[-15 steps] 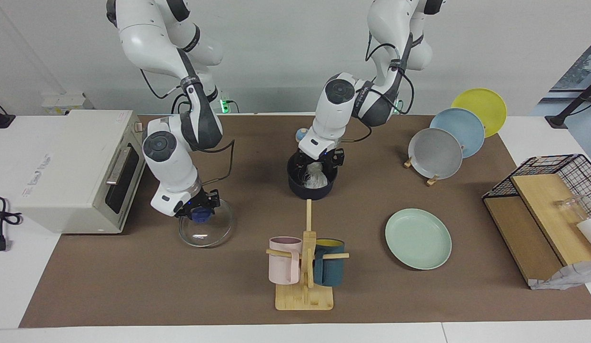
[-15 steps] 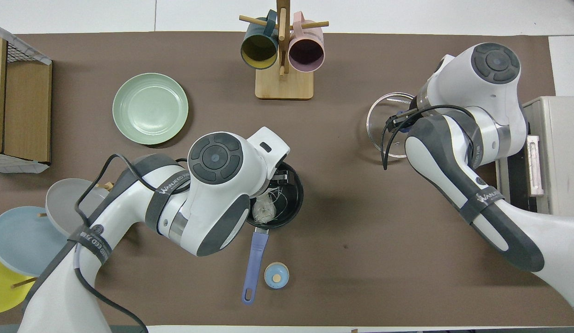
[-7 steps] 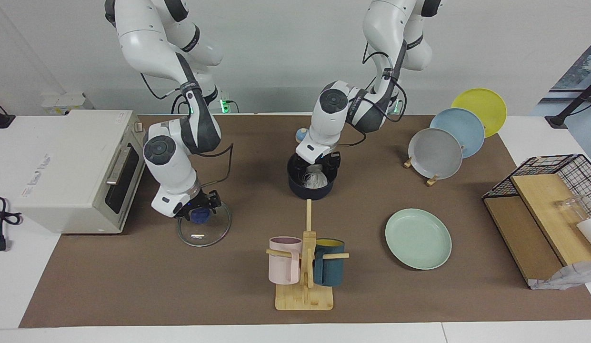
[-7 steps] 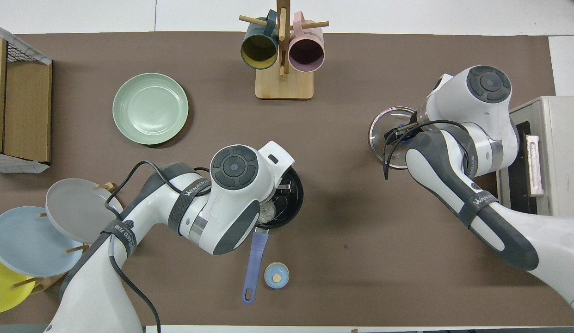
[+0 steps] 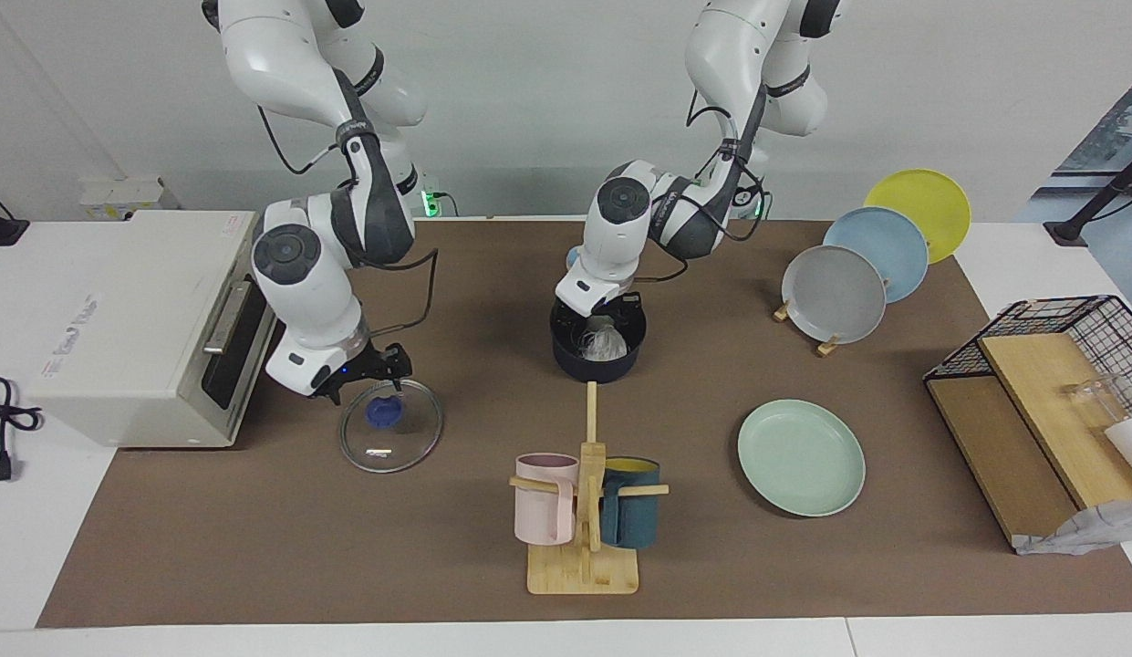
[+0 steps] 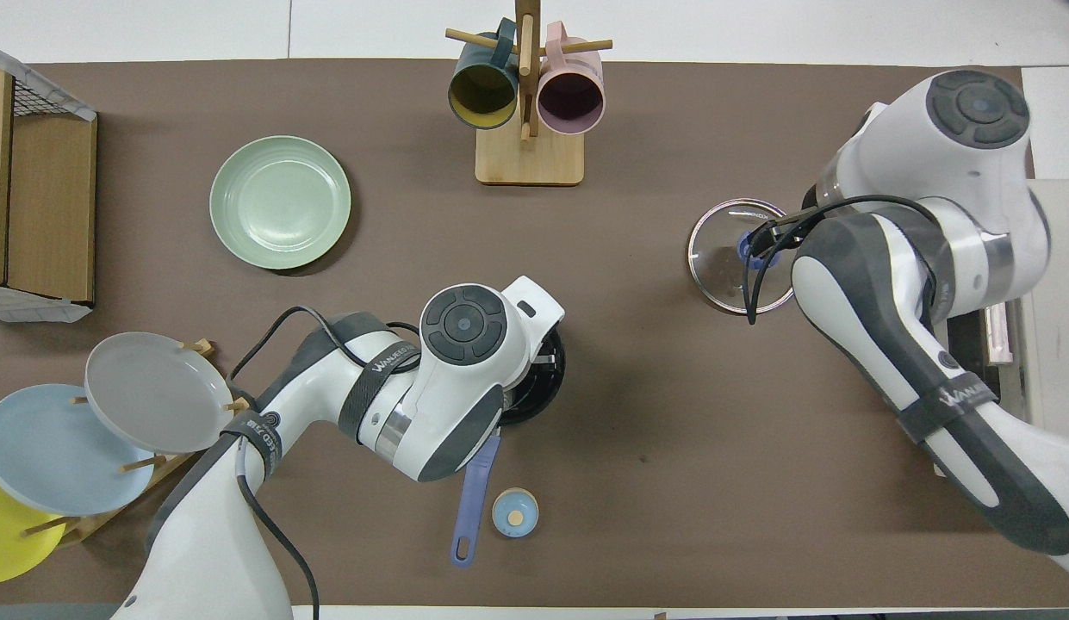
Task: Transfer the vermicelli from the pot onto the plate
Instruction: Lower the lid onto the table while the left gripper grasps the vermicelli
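The dark navy pot (image 5: 597, 367) stands mid-table, its blue handle (image 6: 474, 491) pointing toward the robots. A whitish tangle of vermicelli (image 5: 605, 343) lies inside it. My left gripper (image 5: 606, 328) reaches down into the pot, right at the vermicelli. In the overhead view my left wrist hides the vermicelli, and only part of the pot's rim (image 6: 551, 379) shows. The mint-green plate (image 5: 801, 456) (image 6: 280, 202) sits bare, farther from the robots than the pot and toward the left arm's end. My right gripper (image 5: 369, 381) hangs open just above the glass lid's blue knob (image 5: 383, 412).
The glass lid (image 5: 390, 429) lies flat beside the toaster oven (image 5: 137, 319). A mug rack (image 5: 584, 511) stands farther out than the pot. Grey, blue and yellow plates lean in a rack (image 5: 835, 292). A wire basket (image 5: 1067, 365) and a small blue disc (image 6: 514, 512) are also here.
My right gripper opened, let go of the lid's knob and rose; the lid now rests flat on the table. My left wrist swung over the pot, covering the vermicelli from above.
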Tool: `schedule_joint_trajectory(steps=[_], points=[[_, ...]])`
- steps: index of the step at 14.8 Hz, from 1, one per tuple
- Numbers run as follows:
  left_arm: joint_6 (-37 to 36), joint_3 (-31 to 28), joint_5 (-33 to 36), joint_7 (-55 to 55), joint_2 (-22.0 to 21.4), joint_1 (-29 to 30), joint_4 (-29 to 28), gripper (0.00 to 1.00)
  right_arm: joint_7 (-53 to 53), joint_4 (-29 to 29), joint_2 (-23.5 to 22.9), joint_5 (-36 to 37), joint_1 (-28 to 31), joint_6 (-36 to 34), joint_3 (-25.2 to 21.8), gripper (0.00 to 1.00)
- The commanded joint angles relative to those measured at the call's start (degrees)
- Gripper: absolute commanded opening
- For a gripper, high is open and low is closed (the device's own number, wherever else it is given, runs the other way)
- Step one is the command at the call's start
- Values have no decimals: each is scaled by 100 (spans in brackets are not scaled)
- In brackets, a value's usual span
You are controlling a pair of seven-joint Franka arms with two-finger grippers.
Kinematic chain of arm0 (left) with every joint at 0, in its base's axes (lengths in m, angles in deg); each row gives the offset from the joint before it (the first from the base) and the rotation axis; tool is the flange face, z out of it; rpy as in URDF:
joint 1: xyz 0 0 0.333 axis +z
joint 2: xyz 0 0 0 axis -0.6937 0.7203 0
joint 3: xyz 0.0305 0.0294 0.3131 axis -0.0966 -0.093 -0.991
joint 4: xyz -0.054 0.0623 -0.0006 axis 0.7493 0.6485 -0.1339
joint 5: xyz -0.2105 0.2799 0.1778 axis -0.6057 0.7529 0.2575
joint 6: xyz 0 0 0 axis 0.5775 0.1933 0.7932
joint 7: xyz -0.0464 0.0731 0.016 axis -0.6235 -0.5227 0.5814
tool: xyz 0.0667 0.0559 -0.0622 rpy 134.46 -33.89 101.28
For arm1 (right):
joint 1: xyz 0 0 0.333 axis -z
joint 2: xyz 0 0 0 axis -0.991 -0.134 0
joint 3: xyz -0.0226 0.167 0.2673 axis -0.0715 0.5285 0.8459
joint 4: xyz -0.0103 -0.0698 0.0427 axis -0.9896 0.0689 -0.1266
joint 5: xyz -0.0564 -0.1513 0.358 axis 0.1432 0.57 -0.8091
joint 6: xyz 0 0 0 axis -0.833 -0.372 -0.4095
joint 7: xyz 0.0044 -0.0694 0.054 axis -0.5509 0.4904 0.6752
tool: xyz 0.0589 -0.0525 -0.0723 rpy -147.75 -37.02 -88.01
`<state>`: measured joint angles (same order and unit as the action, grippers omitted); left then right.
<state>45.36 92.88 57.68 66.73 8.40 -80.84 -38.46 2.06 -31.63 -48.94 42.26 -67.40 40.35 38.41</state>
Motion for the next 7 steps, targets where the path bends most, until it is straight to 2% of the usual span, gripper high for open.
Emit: schedule_joint_trajectory(steps=[1,2,5,7], points=[[153,-106,-79,57,-19,-105,-83,23,11,291,501,-68,110,-867,73,100],[136,-115,-79,49,-11,-96,-48,0,11,380,667,-121,128,-1175,73,100],[92,-124,-70,49,-81,-70,-22,0,-7,398,1344,-568,320,-1765,55,100],[-135,-133,-70,40,-256,-26,66,0,19,354,1582,-684,322,-2125,-84,100]])
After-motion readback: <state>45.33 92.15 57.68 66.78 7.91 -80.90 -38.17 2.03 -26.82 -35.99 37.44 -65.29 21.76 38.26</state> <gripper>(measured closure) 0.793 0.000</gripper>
